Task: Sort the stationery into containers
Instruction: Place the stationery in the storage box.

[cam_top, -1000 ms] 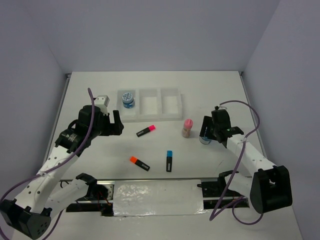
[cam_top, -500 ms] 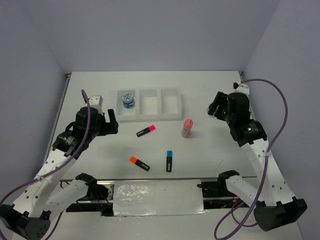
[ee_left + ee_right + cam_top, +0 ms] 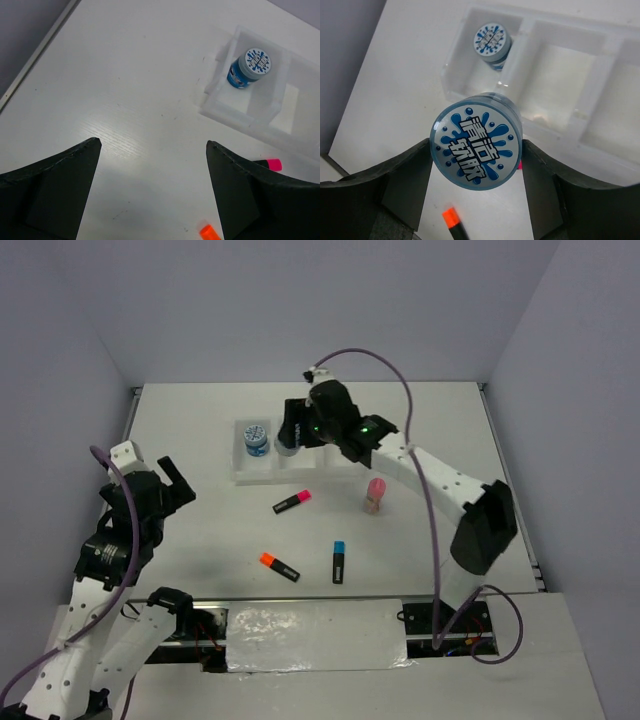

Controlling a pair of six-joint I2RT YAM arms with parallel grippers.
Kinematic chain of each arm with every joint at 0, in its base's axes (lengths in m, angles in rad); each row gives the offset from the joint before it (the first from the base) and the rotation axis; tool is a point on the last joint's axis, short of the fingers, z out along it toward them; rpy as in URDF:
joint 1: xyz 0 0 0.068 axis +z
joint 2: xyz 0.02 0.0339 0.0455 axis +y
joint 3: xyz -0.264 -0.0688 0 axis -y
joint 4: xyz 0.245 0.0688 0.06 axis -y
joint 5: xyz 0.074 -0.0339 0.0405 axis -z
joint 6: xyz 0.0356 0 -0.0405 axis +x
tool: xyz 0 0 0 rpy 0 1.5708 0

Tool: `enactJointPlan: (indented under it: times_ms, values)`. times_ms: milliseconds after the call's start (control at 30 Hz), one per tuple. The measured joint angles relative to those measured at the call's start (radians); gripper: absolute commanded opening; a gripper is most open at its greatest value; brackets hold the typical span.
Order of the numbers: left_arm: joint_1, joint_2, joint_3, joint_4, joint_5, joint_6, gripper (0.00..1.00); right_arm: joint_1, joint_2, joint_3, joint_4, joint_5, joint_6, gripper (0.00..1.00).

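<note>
My right gripper (image 3: 290,440) is shut on a round blue-and-white jar (image 3: 476,145) and holds it above the table, by the middle compartment of the white three-compartment tray (image 3: 300,477). A second jar (image 3: 257,438) stands in the tray's left compartment, also seen in the right wrist view. On the table lie a pink-capped marker (image 3: 292,502), an orange-capped marker (image 3: 280,566) and a blue-capped marker (image 3: 339,561). The tan pink-capped cylinder (image 3: 375,495) stands upright. My left gripper (image 3: 170,480) is open and holds nothing, well left of the tray.
The tray's middle and right compartments (image 3: 560,75) hold nothing. The right arm stretches across the table's right half, above the cylinder. A silver strip (image 3: 315,638) lies along the near edge between the arm bases. Grey walls close the table's back and sides.
The right arm swung from the right side of the table over to the tray's middle, carrying the jar. The left arm drew back toward the left near corner.
</note>
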Motion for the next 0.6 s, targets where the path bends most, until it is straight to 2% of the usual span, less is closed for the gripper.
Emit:
enactJointPlan:
  times_ms: [200, 333, 600]
  values:
    - [0.005, 0.010, 0.000, 0.000, -0.012, -0.008, 0.99, 0.061, 0.257, 0.076, 0.102, -0.009, 0.010, 0.00]
    - [0.006, 0.029, 0.000, 0.002, 0.002, -0.005, 0.99, 0.066, 0.402, 0.230, 0.109, -0.017, -0.002, 0.00]
    - [0.014, 0.036, 0.000, 0.012, 0.036, 0.018, 0.99, 0.077, 0.494, 0.396, 0.111, -0.036, -0.015, 0.00]
